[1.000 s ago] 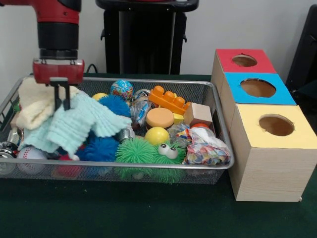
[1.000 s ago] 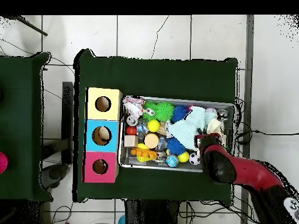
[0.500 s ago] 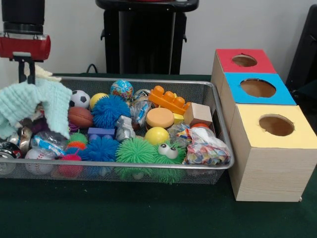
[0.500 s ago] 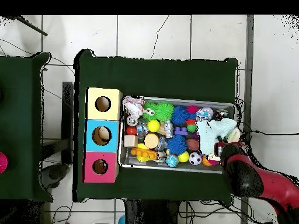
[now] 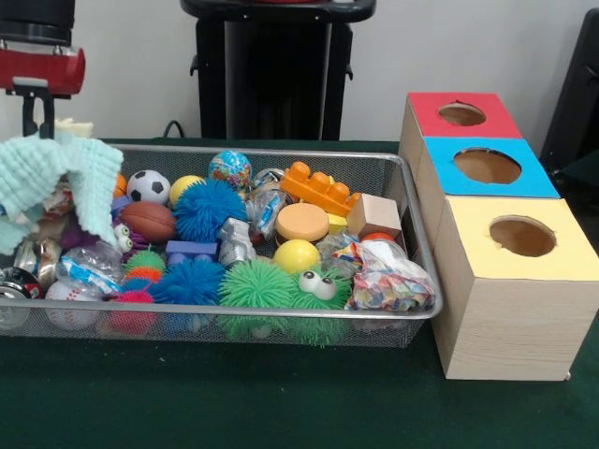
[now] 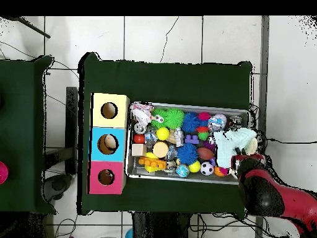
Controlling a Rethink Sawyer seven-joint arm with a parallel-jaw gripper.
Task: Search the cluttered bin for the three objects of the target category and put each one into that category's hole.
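Note:
The wire-mesh bin [image 5: 420, 243] is full of toys; it also shows in the overhead view [image 6: 186, 105]. My gripper [image 5: 37, 120] is above the bin's left end, shut on a mint-green knitted cloth [image 5: 58, 180] that hangs from it over the toys. In the overhead view the gripper [image 6: 238, 160] and the cloth [image 6: 231, 141] are at the bin's right end. A cream cloth [image 5: 75, 127] shows just behind. The red-panelled hole [image 5: 461, 114] tops the farthest wooden box, and shows in the overhead view [image 6: 106, 177].
Blue-panelled [image 5: 487, 166] and yellow-panelled [image 5: 522, 236] holes sit nearer. In the bin lie a soccer ball [image 5: 148, 185], brown football [image 5: 150, 221], blue spiky ball [image 5: 208, 208], green fuzzy toy with eyes [image 5: 281, 290], orange brick [image 5: 318, 187], wooden cube [image 5: 374, 215] and yellow ball [image 5: 296, 254].
My gripper has risen and moved to the bin's left end in the front view, carrying the mint cloth. The soccer ball, football and other toys under it now show.

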